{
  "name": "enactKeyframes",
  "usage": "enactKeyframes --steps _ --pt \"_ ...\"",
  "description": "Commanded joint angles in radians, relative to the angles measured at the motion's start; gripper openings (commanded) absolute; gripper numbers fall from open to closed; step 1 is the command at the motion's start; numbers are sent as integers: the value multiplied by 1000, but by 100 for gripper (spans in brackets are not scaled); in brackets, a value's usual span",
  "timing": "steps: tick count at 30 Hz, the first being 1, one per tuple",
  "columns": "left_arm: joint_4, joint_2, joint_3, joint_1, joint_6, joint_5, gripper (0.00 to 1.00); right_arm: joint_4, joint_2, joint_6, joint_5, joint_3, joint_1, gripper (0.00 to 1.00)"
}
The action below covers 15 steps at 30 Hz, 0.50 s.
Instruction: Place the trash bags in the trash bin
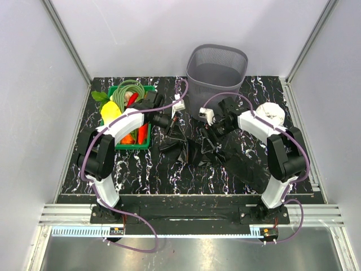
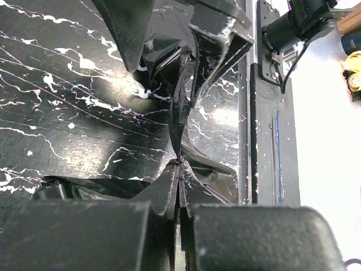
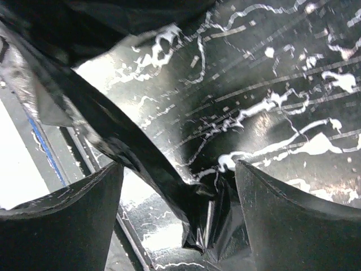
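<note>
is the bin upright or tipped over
Upright: the bin stands on its base with its open rim facing up. The bags lie outside it, in front.

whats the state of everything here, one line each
trash bin, upright, no bag visible inside
trash bags, crumpled, outside the bin
left gripper, shut on bag film
right gripper, open, film loose between jaws
green crate, filled with vegetables

green crate (image 1: 134, 146) of vegetables: table left | white roll (image 1: 273, 114): right | marbled table (image 1: 141, 172)

Pale walls (image 1: 141, 34), black marbled tabletop (image 1: 141, 172)
</note>
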Motion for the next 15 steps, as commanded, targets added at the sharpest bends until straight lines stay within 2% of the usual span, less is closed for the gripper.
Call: enactKeyframes --steps 1,7,11,12,15 --pt "25 -14 10 -8 22 50 0 -1 -1 -21 -97 66 40 84" --pt "25 -6 29 -18 9 50 0 49 13 1 -94 34 80 72" --pt "25 -3 30 -20 9 49 0 59 13 4 -85 24 85 42" --pt "25 -4 29 -20 9 49 0 56 8 1 -79 21 85 37" --pt "25 -9 29 -20 8 44 0 54 -13 -5 -50 3 83 36"
